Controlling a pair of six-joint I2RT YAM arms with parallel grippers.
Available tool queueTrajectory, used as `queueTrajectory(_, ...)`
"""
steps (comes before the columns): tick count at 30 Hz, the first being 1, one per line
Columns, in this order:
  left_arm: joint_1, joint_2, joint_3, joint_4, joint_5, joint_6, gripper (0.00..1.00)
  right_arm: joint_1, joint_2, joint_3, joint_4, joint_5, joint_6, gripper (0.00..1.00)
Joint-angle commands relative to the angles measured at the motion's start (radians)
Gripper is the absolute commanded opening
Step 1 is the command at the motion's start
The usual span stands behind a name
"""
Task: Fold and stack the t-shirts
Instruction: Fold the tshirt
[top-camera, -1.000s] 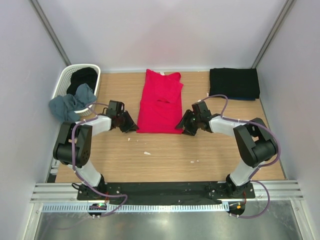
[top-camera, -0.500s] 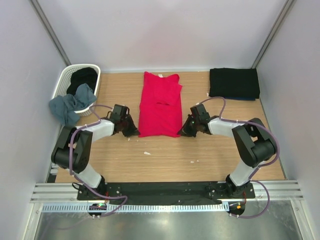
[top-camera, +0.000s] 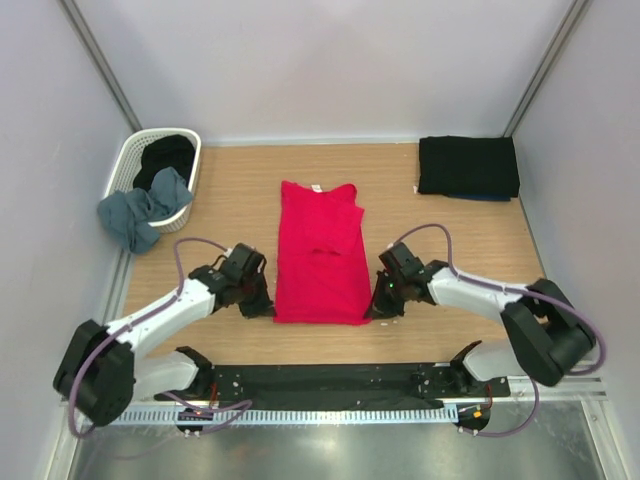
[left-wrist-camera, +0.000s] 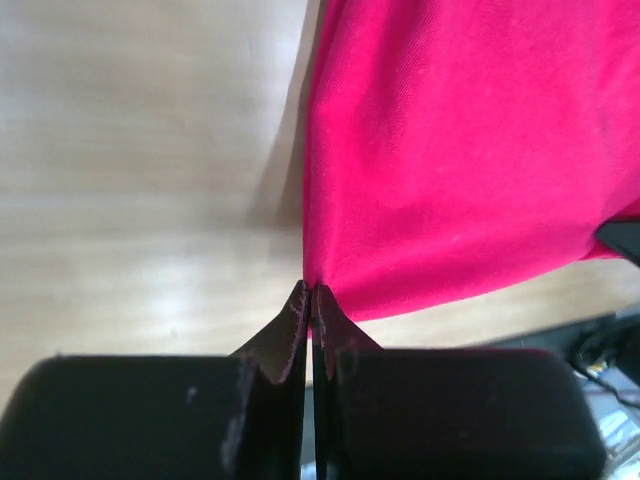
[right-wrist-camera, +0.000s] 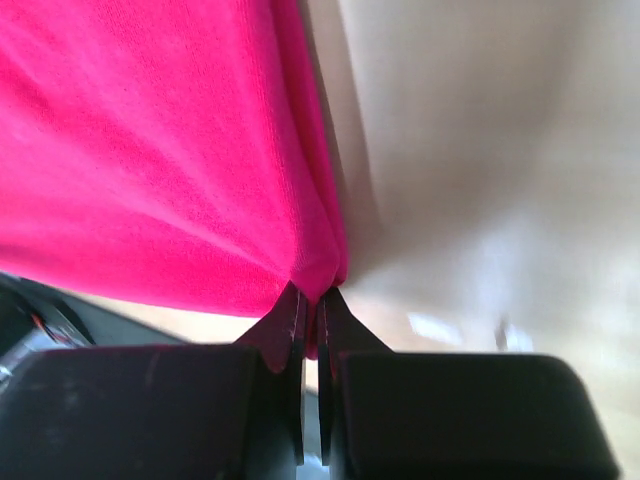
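Note:
The crimson-red t-shirt (top-camera: 320, 255) lies flat in the middle of the table, collar toward the back. My left gripper (top-camera: 262, 308) is shut on its near-left corner; the left wrist view shows the red cloth (left-wrist-camera: 470, 150) pinched at my gripper (left-wrist-camera: 311, 292). My right gripper (top-camera: 378, 310) is shut on the near-right corner, with red cloth (right-wrist-camera: 150, 150) pinched at my gripper (right-wrist-camera: 312, 296). A folded black t-shirt (top-camera: 468, 166) lies at the back right. A grey-blue t-shirt (top-camera: 140, 210) hangs over the basket's rim, and a black one (top-camera: 165, 153) lies inside it.
The white lattice basket (top-camera: 128, 160) stands at the back left against the wall. Grey walls enclose the table on three sides. The black base rail (top-camera: 330, 378) runs along the near edge, close to the shirt's hem.
Both grippers have pulled the red shirt toward the near edge, holding its near corners. The shirt now lies farther from the back wall, and both arms are drawn back.

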Motion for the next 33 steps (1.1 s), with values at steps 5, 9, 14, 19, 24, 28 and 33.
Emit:
queueTrajectory(5,-0.099,-0.272,-0.013,-0.317,-0.056,-0.152,0.00,0.071,-0.331,-0.079,-0.301,0.000,0.087,0.01)
queueTrajectory(9,-0.132,-0.360,0.068,-0.468,-0.108,-0.166,0.00,0.074,-0.451,-0.024,-0.411,0.031,0.106,0.01)
queueTrajectory(14,-0.132,-0.334,0.320,-0.556,-0.209,-0.121,0.00,0.074,-0.395,0.178,-0.495,0.074,0.075,0.01)
queueTrajectory(19,-0.115,-0.210,0.497,-0.578,-0.368,-0.018,0.00,0.071,-0.226,0.449,-0.568,0.222,-0.069,0.01)
queueTrajectory(24,-0.047,-0.143,0.488,-0.395,-0.297,0.014,0.00,0.028,-0.060,0.603,-0.592,0.313,-0.185,0.01)
queueTrajectory(28,0.005,-0.113,0.503,-0.268,-0.302,0.031,0.00,-0.017,0.008,0.678,-0.525,0.282,-0.207,0.01)
queueTrajectory(33,0.071,-0.009,0.562,-0.170,-0.274,0.075,0.00,-0.041,0.055,0.720,-0.467,0.305,-0.184,0.01)
